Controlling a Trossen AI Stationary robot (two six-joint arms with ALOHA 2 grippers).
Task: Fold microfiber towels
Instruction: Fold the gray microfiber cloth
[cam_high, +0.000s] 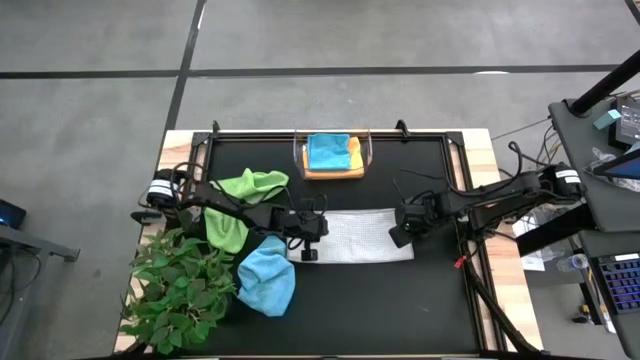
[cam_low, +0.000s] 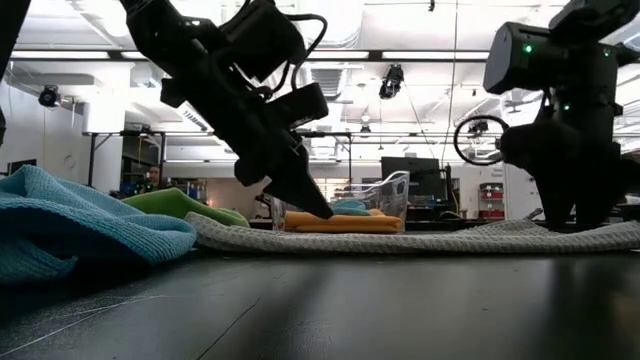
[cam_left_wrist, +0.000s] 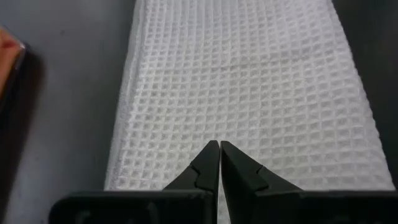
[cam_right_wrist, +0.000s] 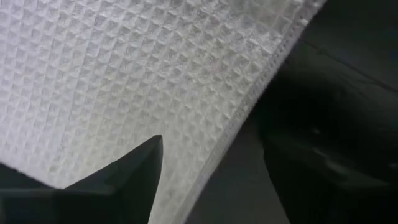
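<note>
A pale grey-white waffle-weave microfiber towel lies folded into a flat long strip at the middle of the black table top, between the two dark arms. The left gripper is at the strip's left end, its two pointed fingers pressed together tip to tip over the cloth, with nothing visibly caught between them. The right gripper sits at the strip's right end, low over the hemmed edge; it is partly open. A crumpled lime green towel and a bunched light blue towel lie under and beside the left arm, next to a leafy green plant. At the table's far edge, a clear plastic bin holds a folded teal towel on a yellow-orange towel.
</note>
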